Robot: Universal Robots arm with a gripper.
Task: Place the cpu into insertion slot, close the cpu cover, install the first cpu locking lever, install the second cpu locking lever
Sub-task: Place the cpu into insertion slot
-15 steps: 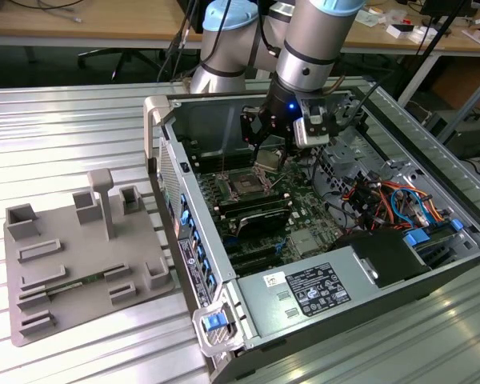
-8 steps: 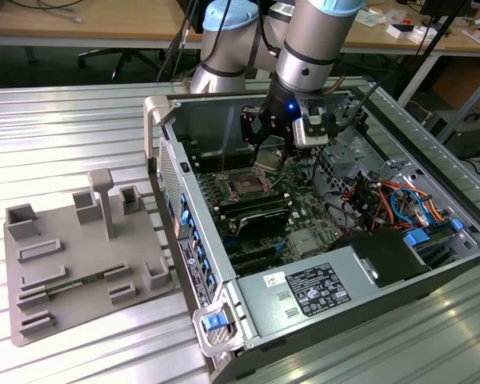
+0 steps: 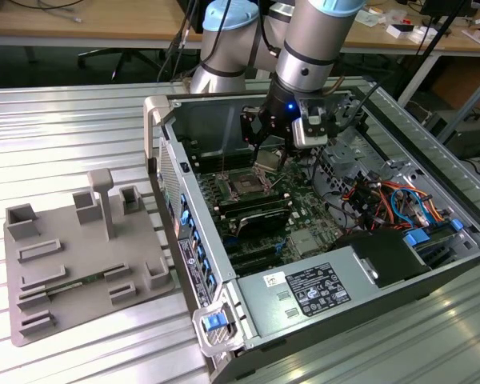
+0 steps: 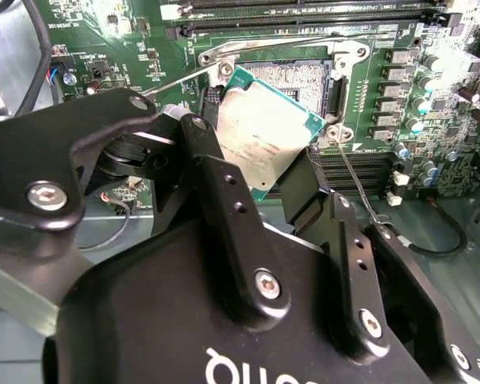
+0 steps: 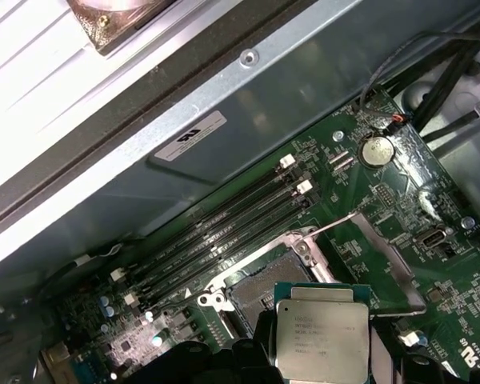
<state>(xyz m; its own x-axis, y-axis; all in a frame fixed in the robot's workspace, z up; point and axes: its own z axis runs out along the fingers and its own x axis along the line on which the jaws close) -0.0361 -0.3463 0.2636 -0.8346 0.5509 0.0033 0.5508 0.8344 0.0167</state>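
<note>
The black two-finger gripper (image 4: 252, 154) is clenched on the small flat square cpu (image 4: 266, 126) with a silver-grey metal top, holding it tilted between its fingers. The square dark insertion slot (image 4: 304, 78) with a silver metal rim lies uncovered just beneath the fingertips.

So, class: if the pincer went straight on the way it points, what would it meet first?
Probably the insertion slot, just beyond the cpu that the pincer grips, though depth is hard to judge here.
</note>
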